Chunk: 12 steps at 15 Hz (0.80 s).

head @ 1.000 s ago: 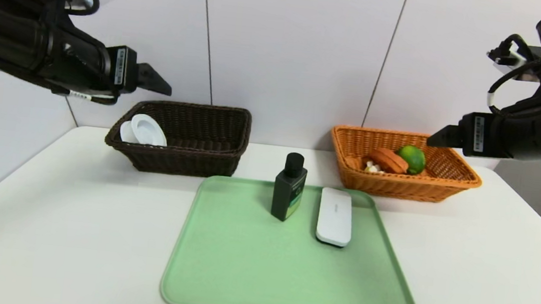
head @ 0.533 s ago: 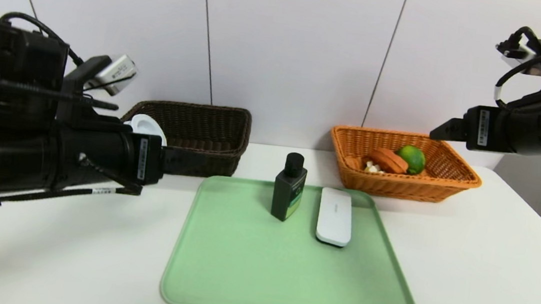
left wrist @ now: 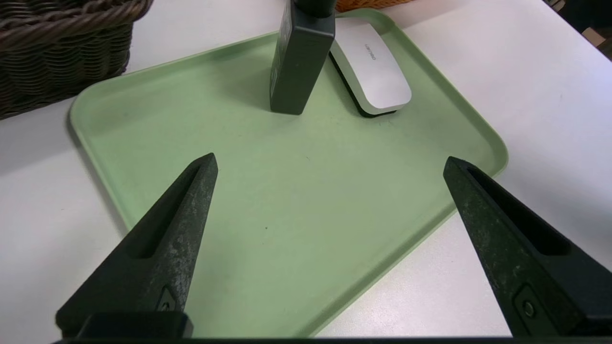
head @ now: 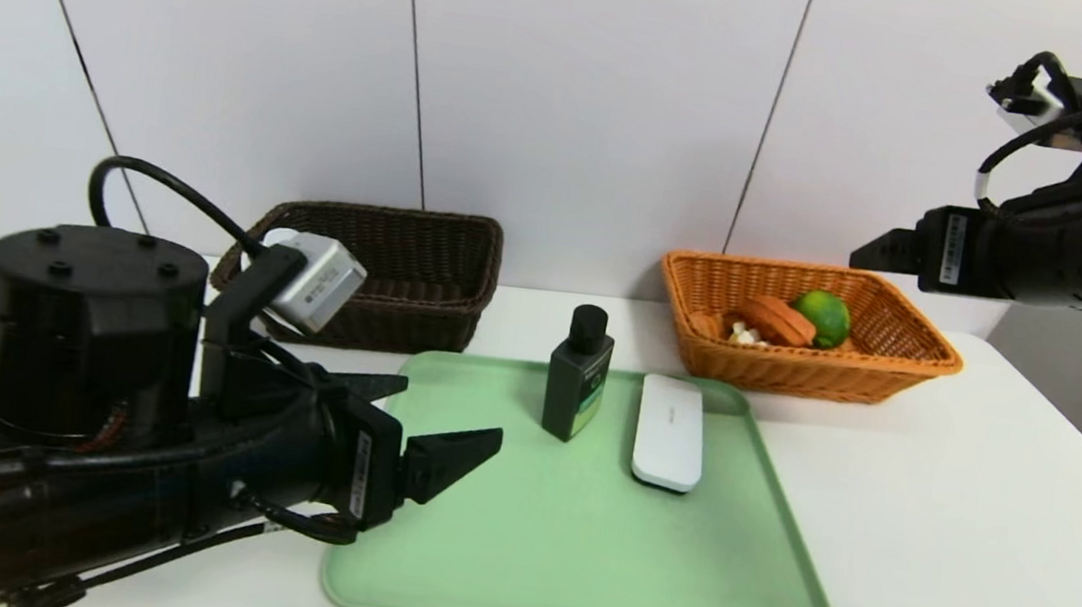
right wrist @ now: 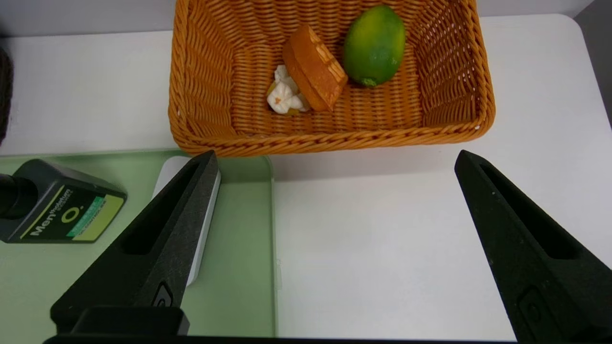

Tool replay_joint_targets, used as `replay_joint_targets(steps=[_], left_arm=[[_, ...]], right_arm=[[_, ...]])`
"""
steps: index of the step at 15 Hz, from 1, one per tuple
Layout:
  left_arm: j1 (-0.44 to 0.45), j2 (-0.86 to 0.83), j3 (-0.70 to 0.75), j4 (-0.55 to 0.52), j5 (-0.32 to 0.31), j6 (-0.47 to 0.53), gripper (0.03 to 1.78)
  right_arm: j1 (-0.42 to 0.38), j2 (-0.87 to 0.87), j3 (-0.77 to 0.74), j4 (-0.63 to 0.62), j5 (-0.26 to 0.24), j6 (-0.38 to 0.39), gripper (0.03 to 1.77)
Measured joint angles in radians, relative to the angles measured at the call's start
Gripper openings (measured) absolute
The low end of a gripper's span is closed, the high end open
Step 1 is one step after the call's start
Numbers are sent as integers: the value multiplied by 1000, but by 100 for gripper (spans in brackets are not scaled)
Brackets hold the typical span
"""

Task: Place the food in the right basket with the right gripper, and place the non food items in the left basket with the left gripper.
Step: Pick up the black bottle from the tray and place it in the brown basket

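With both foods lying in the light orange wicker basket (head: 896, 366), the black left gripper (head: 428, 422) hangs released over the green plastic tray (head: 573, 568), facing the small dark green-labelled bottle (head: 577, 388) (upright, beside the flat white box (head: 668, 446)); next it must advance and straddle that bottle. The right gripper (head: 873, 253) idles spread above its basket.

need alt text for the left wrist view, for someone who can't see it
The left gripper, jaws wide open and empty, is over a green tray on a white table. At the tray's far end a dark bottle stands beside a flat white box, with a corner of the dark brown basket alongside.
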<state>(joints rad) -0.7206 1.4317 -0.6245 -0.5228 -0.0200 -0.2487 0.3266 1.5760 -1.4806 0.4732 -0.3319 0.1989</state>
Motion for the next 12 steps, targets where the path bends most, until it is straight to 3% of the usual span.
replay_joint_targets(steps=[3, 7, 12], left_arm=[[-23, 147, 34, -210, 63, 14, 169], [-62, 346, 47, -537, 130, 76, 169], [-71, 456, 39, -584, 152, 123, 169]], right_arm=[[0, -8, 44, -111, -1, -11, 171], [-11, -12, 56, -123, 10, 0, 171], [-49, -12, 68, -126, 59, 0, 171]])
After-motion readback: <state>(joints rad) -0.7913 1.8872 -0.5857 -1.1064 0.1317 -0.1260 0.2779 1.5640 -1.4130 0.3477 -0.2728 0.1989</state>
